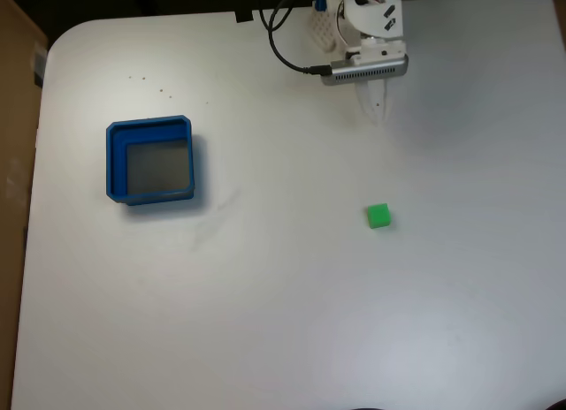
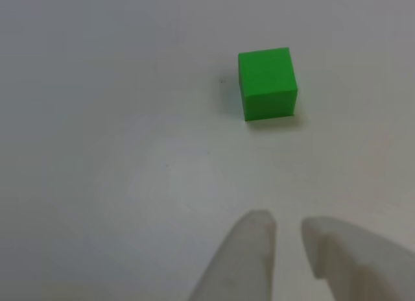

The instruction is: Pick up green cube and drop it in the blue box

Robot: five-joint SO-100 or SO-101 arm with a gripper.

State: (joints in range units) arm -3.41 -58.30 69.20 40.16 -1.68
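A white table (image 1: 283,322) with rounded corners fills the fixed view, lightly scuffed and marked by a few dark specks near its far left side. The blue box (image 1: 113,163) is seen on the left of that view, square, thick-walled, with a grey floor and nothing inside. The green cube (image 1: 378,216) is found well apart from it, right of centre, flat on the bare surface. The arm is placed at the top edge of the fixed view, and the gripper (image 1: 378,110) is pointed down toward the cube but kept clear of it. In the other view the cube (image 2: 267,84) is seen ahead of the white fingertips (image 2: 256,239), which are drawn close together with only a narrow slit between them, and nothing is held.

The cube is judged to be light, rigid and smooth-faced, so a slip or a nudge across the table is easily caused. A wider opening would be needed first. It is best taken on two opposite flat sides, centred between the fingers, not on the corners.
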